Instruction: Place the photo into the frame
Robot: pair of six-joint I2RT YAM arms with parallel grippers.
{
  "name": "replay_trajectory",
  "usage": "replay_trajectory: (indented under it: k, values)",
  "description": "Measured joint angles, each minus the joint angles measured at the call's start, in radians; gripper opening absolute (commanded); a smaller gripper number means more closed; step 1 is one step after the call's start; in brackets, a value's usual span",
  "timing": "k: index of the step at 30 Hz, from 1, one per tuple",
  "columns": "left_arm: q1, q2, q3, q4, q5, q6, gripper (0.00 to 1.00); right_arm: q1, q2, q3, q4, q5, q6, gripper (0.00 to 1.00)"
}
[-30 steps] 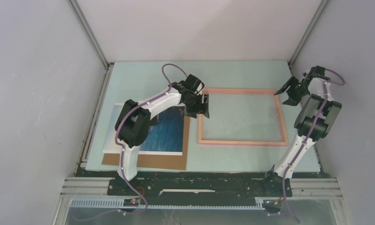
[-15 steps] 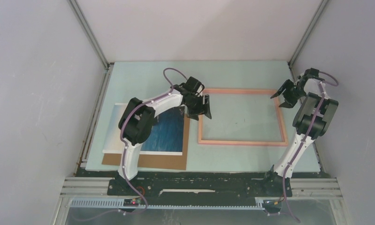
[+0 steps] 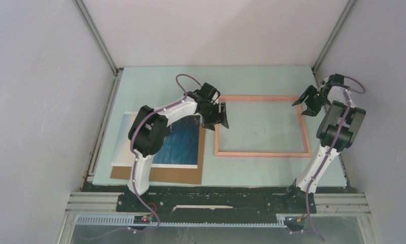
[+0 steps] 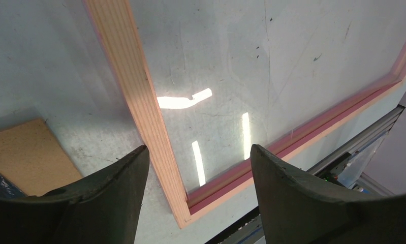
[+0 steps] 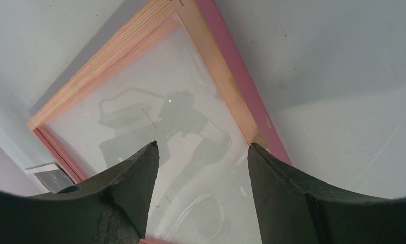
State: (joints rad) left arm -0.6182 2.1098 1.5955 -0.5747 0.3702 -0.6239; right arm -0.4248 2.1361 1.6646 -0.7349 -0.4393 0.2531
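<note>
Photo point(image 3: 183, 145) is lying face up on the cardboard point(image 3: 160, 176) at the table's point(image 3: 155, 86) left side, partly hidden under the left arm. Frame point(image 3: 261, 154) is lying flat just right of the cardboard. Left gripper point(image 3: 218, 118) is hovering with jaws wide apart, straddling the frame's left rail. Right gripper point(image 3: 303, 108) is hanging, jaws likewise spread, over its far right corner.

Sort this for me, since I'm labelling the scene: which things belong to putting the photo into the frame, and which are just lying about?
For the job: sea photo, salmon-pink frame, left gripper, right gripper, both open.
Lying about: brown cardboard sheet, under the photo.
</note>
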Motion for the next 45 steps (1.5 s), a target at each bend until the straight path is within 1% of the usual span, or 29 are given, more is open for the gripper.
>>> replay_trajectory:
  k: [5,10,14,16,22,25,27,30,36,39,40,42,43,45]
  values:
    - [0.002,0.0,0.0,-0.001,0.0,0.0,0.76,-0.005,-0.013,-0.024,0.039,-0.017,0.005,0.72]
    - [0.002,0.0,0.0,0.006,0.004,0.003,0.78,-0.014,-0.014,-0.028,0.035,-0.058,0.026,0.73]
    - [0.003,-0.008,0.0,0.014,0.008,0.006,0.79,0.013,-0.019,-0.018,-0.009,0.053,0.029,0.76]
    - [0.008,-0.024,-0.003,0.019,0.008,0.011,0.8,0.026,-0.032,-0.005,-0.029,0.135,0.026,0.76]
    - [0.04,-0.158,-0.069,0.035,0.012,0.022,0.8,0.041,-0.084,0.013,-0.053,0.237,0.024,0.75]
    - [0.067,-0.238,-0.125,0.051,0.012,0.022,0.8,0.056,-0.099,0.011,-0.059,0.251,0.026,0.74]
    - [0.084,-0.298,-0.19,0.076,0.011,0.021,0.81,0.086,-0.114,-0.005,-0.044,0.245,0.039,0.74]
    - [0.108,-0.378,-0.288,0.098,0.009,0.019,0.81,0.185,-0.147,-0.05,-0.028,0.23,0.076,0.74]
    - [0.144,-0.505,-0.435,0.136,0.002,0.008,0.81,0.515,-0.246,-0.171,0.012,0.228,0.147,0.73]
    - [0.153,-0.547,-0.489,0.178,0.0,-0.015,0.79,0.661,-0.291,-0.22,0.018,0.214,0.182,0.71]
    - [0.157,-0.562,-0.513,0.197,-0.001,-0.03,0.79,0.705,-0.293,-0.219,0.016,0.216,0.196,0.69]
    - [0.165,-0.606,-0.572,0.236,-0.014,-0.062,0.79,0.785,-0.293,-0.216,0.018,0.23,0.227,0.59]
    - [0.169,-0.629,-0.599,0.244,-0.026,-0.079,0.79,0.816,-0.293,-0.216,0.017,0.241,0.244,0.56]
    - [0.182,-0.702,-0.669,0.266,-0.059,-0.111,0.79,0.883,-0.292,-0.215,0.018,0.268,0.289,0.54]
